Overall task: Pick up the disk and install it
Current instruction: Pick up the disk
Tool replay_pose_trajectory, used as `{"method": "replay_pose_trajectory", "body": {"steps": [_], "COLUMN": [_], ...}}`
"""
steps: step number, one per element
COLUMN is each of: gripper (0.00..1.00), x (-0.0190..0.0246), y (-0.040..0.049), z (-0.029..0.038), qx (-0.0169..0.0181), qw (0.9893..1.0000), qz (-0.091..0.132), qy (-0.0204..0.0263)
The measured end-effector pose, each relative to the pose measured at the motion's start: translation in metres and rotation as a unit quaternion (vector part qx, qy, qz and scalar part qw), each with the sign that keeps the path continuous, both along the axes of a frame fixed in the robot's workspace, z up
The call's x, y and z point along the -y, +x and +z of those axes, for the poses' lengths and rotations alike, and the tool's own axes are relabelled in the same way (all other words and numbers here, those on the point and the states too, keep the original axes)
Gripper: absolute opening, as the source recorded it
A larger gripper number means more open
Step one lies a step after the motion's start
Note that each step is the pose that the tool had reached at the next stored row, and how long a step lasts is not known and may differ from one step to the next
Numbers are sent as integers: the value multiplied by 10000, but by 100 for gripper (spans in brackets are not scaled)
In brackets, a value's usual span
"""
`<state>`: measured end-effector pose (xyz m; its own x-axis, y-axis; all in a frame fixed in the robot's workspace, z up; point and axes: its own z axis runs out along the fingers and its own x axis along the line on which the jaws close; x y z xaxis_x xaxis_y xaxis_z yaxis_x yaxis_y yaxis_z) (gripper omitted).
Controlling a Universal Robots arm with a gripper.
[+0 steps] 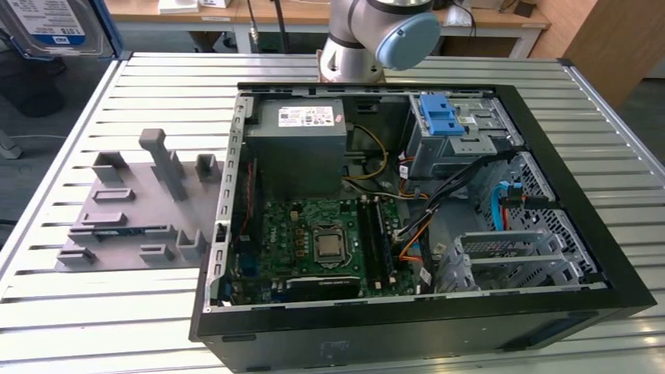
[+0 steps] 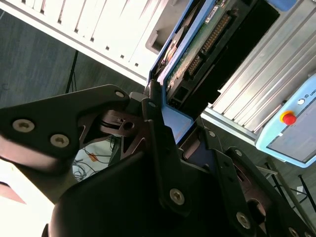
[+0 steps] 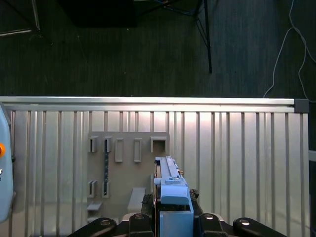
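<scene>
Blue-framed flat rectangular disk (image 3: 168,174) sits clamped edge-on in black claw (image 3: 170,205), lower centre of the first wrist view, long axis pointing straight out from it.

Slatted table (image 1: 104,312) bears computer case (image 1: 416,343) (open) and grey rack (image 1: 146,210).

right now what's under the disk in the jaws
Seen in the first wrist view: the grey holder plate and slatted table. The disk hides the spot straight below it.

Sticker (image 1: 307,117) on power supply (image 1: 296,160), label (image 1: 58,33) on disk (image 1: 26,19): print unreadable.
</scene>
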<state>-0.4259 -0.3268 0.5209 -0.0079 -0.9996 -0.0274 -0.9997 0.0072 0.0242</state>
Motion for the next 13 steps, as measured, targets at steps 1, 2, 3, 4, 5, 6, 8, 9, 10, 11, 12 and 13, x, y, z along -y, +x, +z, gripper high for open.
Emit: {"method": "replay_pose_trajectory", "body": {"steps": [1, 2, 3, 4, 5, 6, 8, 9, 10, 11, 12, 13], "gripper": [36, 36, 36, 36, 36, 36, 36, 36, 36, 36, 36, 36], "x": [0, 0, 0, 0, 0, 0, 0, 0, 0, 0, 0, 0], "y": [5, 8, 12, 16, 21, 25, 33, 37, 42, 48, 53, 57], "z": [0, 0, 0, 1, 0, 0, 0, 0, 0, 0, 0, 0], "qx": [0, 0, 0, -1, 0, 0, 0, 0, 0, 0, 0, 0], "qw": [10000, 10000, 10000, 10000, 10000, 10000, 10000, 10000, 10000, 10000, 10000, 10000], "qz": [0, 0, 0, 0, 0, 0, 0, 0, 0, 0, 0, 0], "qy": [0, 0, 0, 0, 0, 0, 0, 0, 0, 0, 0, 0]}}
